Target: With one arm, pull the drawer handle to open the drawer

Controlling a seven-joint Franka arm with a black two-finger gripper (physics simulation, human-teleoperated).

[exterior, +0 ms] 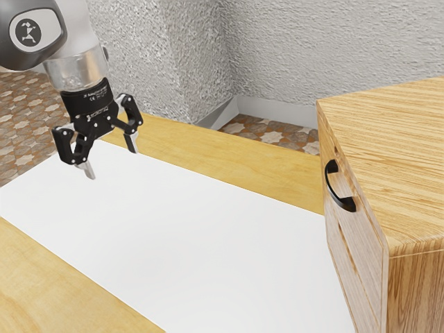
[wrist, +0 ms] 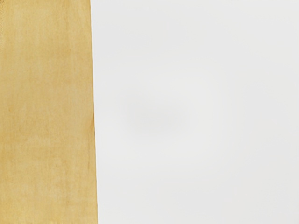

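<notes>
Gripper: fingers spread, empty. Black drawer handle: upright long axis, lay well apart toward exterior view's right.

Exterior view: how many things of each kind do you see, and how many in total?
Wooden cabinet: 1
Black handle: 1
Gripper: 1
White sheet: 1
Wooden table: 1
Total: 5

1. Our exterior camera stands beside and above the white mat, looking down across it at a slant toward the wooden cabinet.
2. Our wrist camera hangs close over the mat's edge, facing straight down onto it and the wooden tabletop.
3. We see that mat edge in both views.
</notes>
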